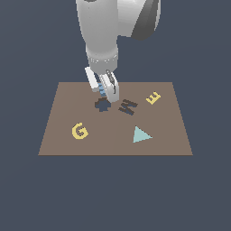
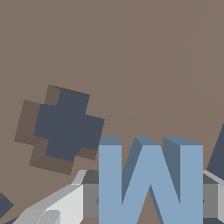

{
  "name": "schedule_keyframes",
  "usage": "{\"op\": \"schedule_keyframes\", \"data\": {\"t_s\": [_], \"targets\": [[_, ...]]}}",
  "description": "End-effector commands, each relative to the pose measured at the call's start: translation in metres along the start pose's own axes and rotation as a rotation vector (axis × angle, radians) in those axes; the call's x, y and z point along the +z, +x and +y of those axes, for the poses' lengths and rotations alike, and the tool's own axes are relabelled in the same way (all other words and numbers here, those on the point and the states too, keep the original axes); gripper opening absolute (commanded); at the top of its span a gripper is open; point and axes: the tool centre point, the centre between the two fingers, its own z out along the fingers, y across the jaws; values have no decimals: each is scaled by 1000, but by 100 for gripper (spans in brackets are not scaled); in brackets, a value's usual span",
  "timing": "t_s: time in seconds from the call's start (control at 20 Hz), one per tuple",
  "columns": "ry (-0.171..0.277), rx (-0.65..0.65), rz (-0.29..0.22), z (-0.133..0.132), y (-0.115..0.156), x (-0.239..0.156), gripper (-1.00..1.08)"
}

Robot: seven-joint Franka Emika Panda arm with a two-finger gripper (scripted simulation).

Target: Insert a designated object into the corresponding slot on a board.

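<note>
The designated object, a small blue M-shaped block (image 1: 102, 91), hangs just above the board (image 1: 67, 113) with my gripper (image 1: 104, 92) shut on it. In the wrist view the block (image 2: 148, 183) fills the foreground between the grey fingers (image 2: 65, 205). The slot (image 1: 127, 106), a dark slanted M-shaped recess, lies on the board a short way toward the exterior view's right of the gripper and nearer the camera. The gripper hovers over the board's back part, just behind the cross-shaped recess (image 1: 103, 104).
The board carries a yellow G (image 1: 79, 131), a yellow E (image 1: 153, 97) and a teal triangle (image 1: 141, 135). The cross-shaped recess (image 2: 65, 127) shows beside the held block in the wrist view. Dark flat floor surrounds the board.
</note>
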Motion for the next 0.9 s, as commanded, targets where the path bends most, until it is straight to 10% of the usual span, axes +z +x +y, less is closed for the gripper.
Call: {"op": "schedule_keyframes", "data": {"t_s": [0.0, 0.85], "targets": [[1, 80, 0, -8, -9, -1, -100], [1, 571, 0, -71, -50, -4, -100]]}}
